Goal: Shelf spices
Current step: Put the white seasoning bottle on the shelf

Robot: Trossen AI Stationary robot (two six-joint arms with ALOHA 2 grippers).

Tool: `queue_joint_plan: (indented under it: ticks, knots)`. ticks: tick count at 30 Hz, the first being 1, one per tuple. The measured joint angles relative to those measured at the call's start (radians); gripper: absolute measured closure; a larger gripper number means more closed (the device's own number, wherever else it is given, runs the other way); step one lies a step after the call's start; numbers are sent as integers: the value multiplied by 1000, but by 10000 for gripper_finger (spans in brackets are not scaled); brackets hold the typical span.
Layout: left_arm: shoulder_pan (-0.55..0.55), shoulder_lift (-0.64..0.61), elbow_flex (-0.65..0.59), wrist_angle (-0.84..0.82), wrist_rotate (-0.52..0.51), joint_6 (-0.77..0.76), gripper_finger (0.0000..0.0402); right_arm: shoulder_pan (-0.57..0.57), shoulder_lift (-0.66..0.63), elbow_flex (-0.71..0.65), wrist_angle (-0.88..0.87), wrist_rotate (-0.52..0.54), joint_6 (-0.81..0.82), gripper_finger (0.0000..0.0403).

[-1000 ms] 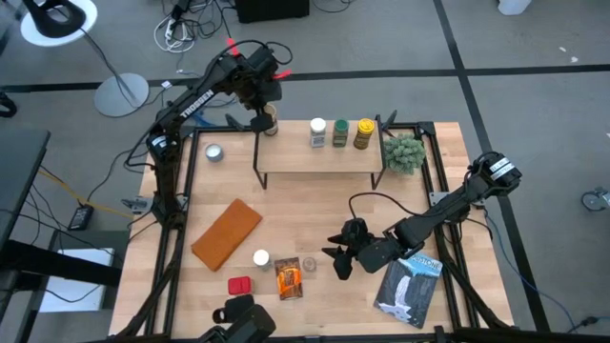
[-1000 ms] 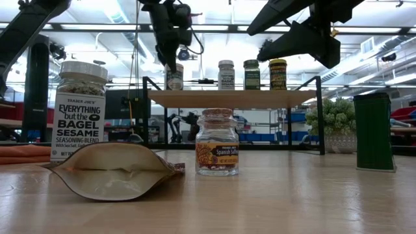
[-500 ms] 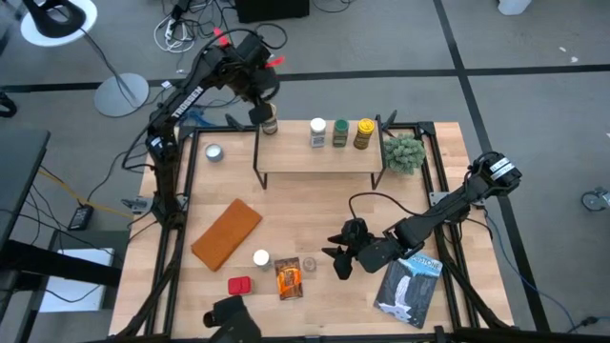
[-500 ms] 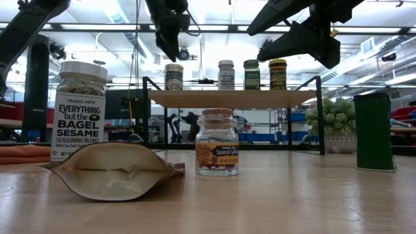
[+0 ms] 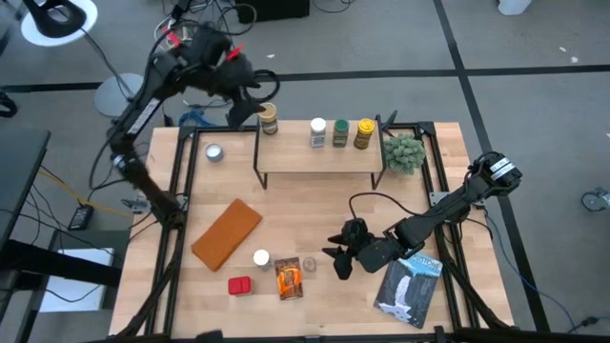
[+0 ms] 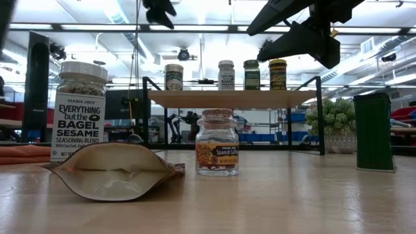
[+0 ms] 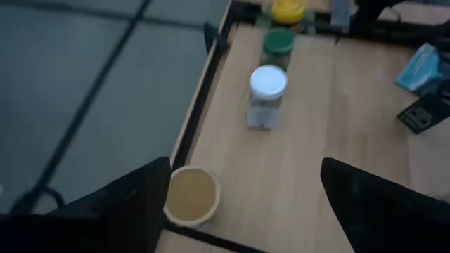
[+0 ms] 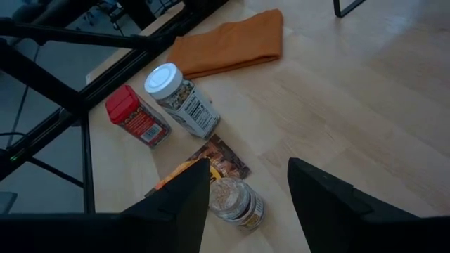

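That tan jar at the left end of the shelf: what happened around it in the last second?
The left hand, open, let go of the tan jar and pulled up and away toward the table's back left edge. The jar now stands free on the shelf beside the other three jars. The right hand stayed put, open and empty, above the jars still on the table.

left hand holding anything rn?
No, the left hand is open and empty above the tan-lidded jar, which stands on the shelf.
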Motion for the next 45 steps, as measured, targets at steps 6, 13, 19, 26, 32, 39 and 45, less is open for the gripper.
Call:
queue_joint_plan:
  ticks: [6,13,19,26,32,39,45]
  knots:
    - [-68,-332,-526,348,-45,-79,30,0,0,0,6,0,2,211]
    - [-245,-771,-1072,609,-217,-252,29,-2,0,0,7,1,2,211]
    - [-452,-1017,-1279,604,-368,-417,29,-20,0,0,7,5,2,211]
    - [-738,-1053,-1393,695,-602,-538,29,-35,0,0,7,7,2,211]
    - [-959,-926,-1426,824,-781,-583,29,-36,0,0,6,8,-4,211]
    - [-1071,-757,-1365,831,-840,-651,29,-36,0,0,6,9,-8,211]
    - [-1076,-666,-1338,929,-702,-690,29,-36,0,0,3,8,-9,211]
